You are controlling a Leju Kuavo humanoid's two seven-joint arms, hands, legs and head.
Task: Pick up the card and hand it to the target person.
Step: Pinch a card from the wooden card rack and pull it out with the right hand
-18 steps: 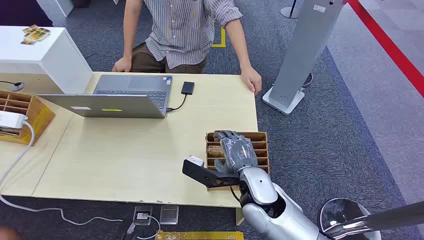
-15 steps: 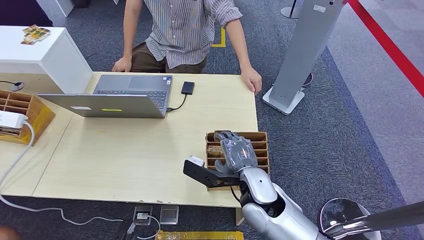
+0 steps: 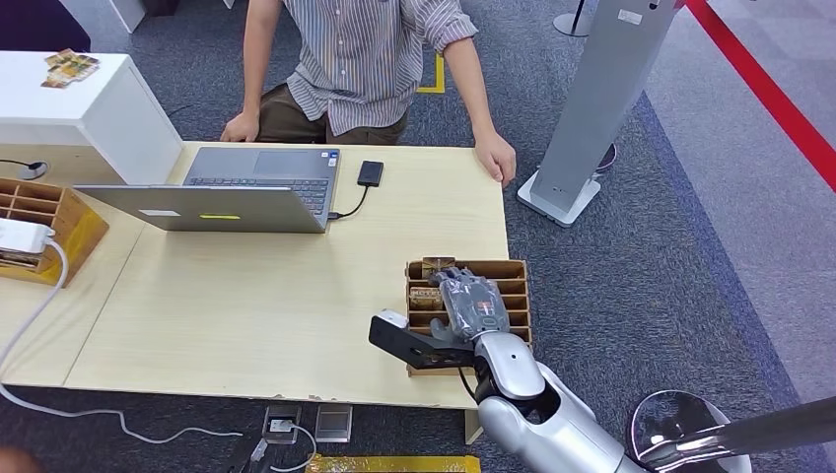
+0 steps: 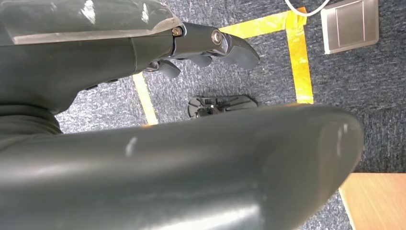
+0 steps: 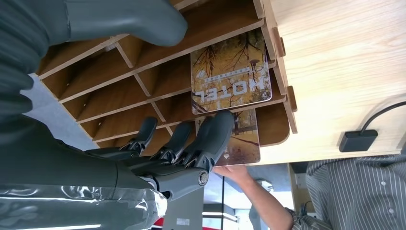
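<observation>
**Right hand over the card rack, card at the fingertips but not yet held**

Starting nearest me: my left hand [image 4: 210, 45] hangs low beside the body over the carpet, its fingers open and nearly straight, holding nothing, well apart from the work. It plays no part in the coming move.

My right hand [image 3: 471, 304] is the one that matters. In the head view it sits over the wooden card rack [image 3: 517, 268] at the near right corner of the bench [image 3: 256, 296]. From the right wrist camera, the thumb rides above the rack's dividers while the darker fingers [image 5: 213, 132] reach into the slots. They stand apart, with nothing clamped between them and the thumb.

The card [image 5: 231, 74], printed with autumn trees and the word HOTEL, stands leaning in an end compartment of the rack, its long axis running along the slot toward the rack's open edge. A second card [image 5: 242, 139] stands in the next slot, and one fingertip rests on or just over its edge; I cannot tell whether it truly touches. The first card therefore lies just beyond the fingertips, between them and the thumb. I judge the thumb must come down onto a card face to pinch.

Farther off, across the bench past the laptop [image 3: 258, 187], stands the person [image 3: 365, 59], one hand [image 3: 496, 156] resting on the far edge.
</observation>
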